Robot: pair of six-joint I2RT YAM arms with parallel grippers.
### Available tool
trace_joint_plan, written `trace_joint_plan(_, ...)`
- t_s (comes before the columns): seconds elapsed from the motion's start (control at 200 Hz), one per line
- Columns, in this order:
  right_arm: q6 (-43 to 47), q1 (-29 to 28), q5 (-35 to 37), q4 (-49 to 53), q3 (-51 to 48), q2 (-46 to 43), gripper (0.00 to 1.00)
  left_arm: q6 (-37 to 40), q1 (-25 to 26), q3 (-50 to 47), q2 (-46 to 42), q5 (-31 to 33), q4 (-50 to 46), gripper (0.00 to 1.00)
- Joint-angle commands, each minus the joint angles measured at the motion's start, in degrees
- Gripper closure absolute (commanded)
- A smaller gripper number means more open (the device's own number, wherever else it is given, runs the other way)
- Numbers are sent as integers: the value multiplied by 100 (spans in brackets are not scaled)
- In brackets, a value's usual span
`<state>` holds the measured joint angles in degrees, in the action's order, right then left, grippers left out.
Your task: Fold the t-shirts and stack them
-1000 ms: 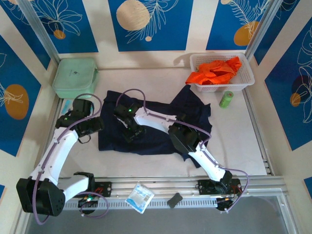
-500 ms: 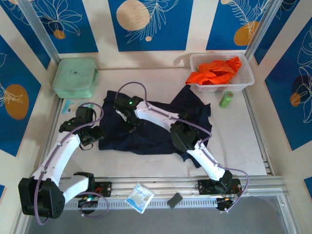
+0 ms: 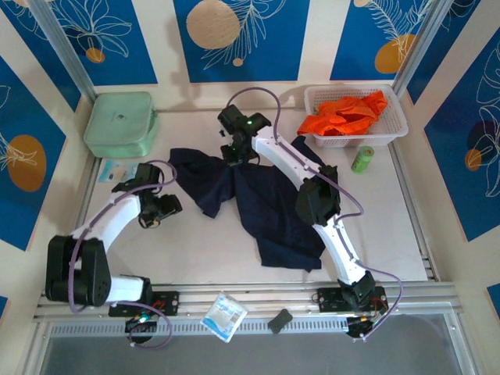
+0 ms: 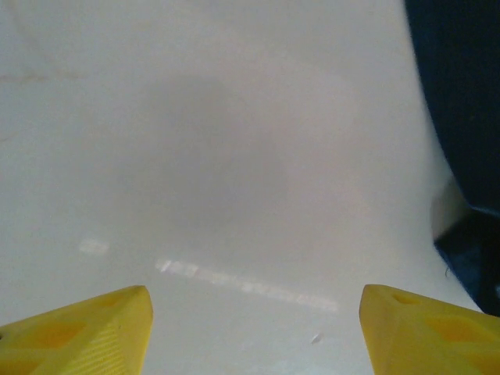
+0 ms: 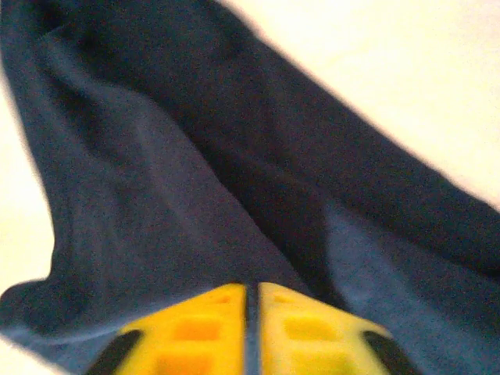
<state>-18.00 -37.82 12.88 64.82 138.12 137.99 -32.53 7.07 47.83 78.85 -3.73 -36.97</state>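
The dark navy t-shirt (image 3: 269, 211) lies rumpled and slanting across the middle of the table. My right gripper (image 3: 237, 156) reaches to its far edge and is shut on a fold of it. In the right wrist view the yellow fingertips (image 5: 195, 328) are pressed together with navy cloth (image 5: 156, 156) pinched between them (image 5: 250, 312). My left gripper (image 3: 162, 209) stands open over bare table just left of the shirt. Its yellow fingers (image 4: 78, 328) are wide apart with nothing between them (image 4: 254, 328), and the navy t-shirt (image 4: 469, 117) shows at the right edge. The orange t-shirt (image 3: 344, 113) lies crumpled in the basket.
A white basket (image 3: 394, 129) stands at the back right with a green bottle (image 3: 362, 158) in front of it. The pale green zipped case (image 3: 119, 123) sits at the back left, a small pale packet (image 3: 117, 170) near it. A packet (image 3: 224, 316) and a dark block (image 3: 279, 320) lie on the front rail.
My right gripper has moved from the shirt's left middle to the far side, dragging the cloth with it, so the flat shirt is now bunched and slanted. My left gripper has shifted slightly.
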Motion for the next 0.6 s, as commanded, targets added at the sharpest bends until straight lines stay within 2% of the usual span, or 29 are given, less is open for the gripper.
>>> trace_joint_plan(0.0, -139, 106, 248, 486, 315, 283, 58, 89, 137, 442, 459, -440, 436, 30)
trace_joint_plan(0.065, -77, 63, 305, 431, 124, 127, 48, 60, 311, 587, 695, -553, 542, 30)
trace_joint_plan(0.17, -11, -72, 510, 182, -541, -387, 41, -37, 665, 730, 892, -620, 679, 30)
trace_joint_plan(0.37, -91, -268, 662, -287, -2100, -1489, 42, -269, 1213, 851, 1215, -833, 851, 30)
trace_joint_plan(0.595, -315, -322, 666, -729, -3591, -2494, 43, -420, 1473, 877, 1603, -831, 976, 31)
